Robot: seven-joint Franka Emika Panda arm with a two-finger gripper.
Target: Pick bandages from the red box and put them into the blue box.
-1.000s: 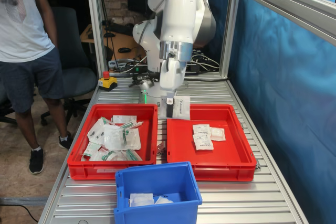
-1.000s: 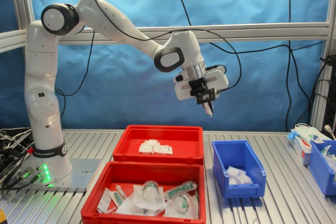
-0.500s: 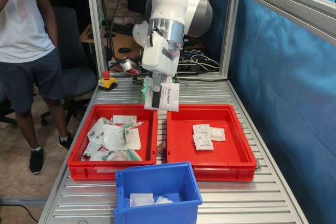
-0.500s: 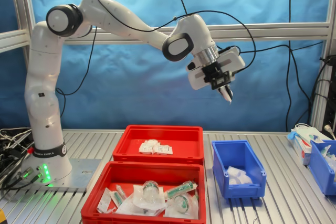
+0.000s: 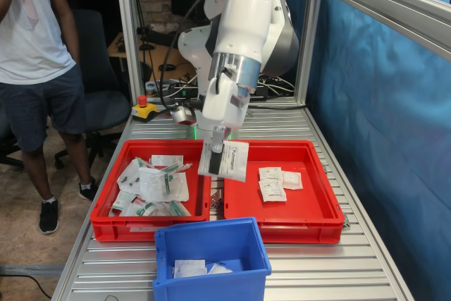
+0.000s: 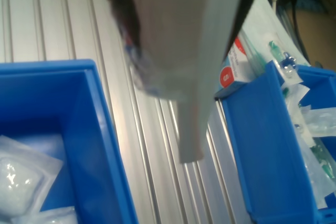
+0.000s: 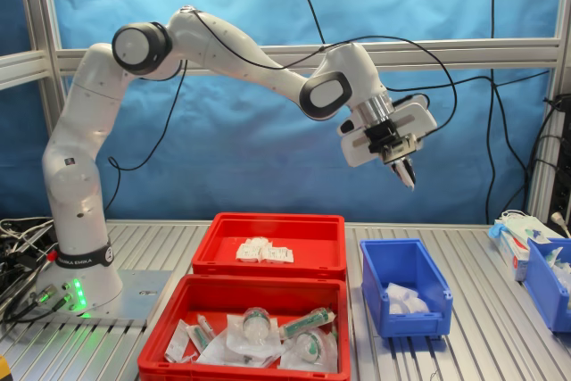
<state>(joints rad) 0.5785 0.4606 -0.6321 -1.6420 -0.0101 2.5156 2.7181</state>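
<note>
The gripper (image 5: 215,151) is hanging in the air with its fingers pinched together on the upper part of one of the bandages (image 5: 224,159), and the white pouch is dangling below them, well above the blue box (image 5: 211,244). In the second exterior view the gripper (image 7: 403,168) is hovering high over the blue box (image 7: 403,287), tilted, with the pouch showing edge-on as a thin white sliver. In the wrist view the held pouch (image 6: 186,56) is filling the middle of the picture, and the blue box (image 6: 100,129) is lying beneath it and off to one side, with other white pouches (image 6: 26,174) already resting inside. It is hanging fairly flat from one small pinch, which makes me think it is very light and only slightly stiff, a flat sealed packet with a soft padded middle that will not break if dropped. The smooth wrapper looks slippery, so a firm pinch on the flat sealed margin seems the safer hold to me, since the cushioned centre could squash and slide. Beyond the blue box in the first exterior view, the red box (image 5: 320,209) is holding a few more bandages (image 5: 276,182), lying flat and touching one another, and I cannot tell how easily fingers would get under their edges.
</note>
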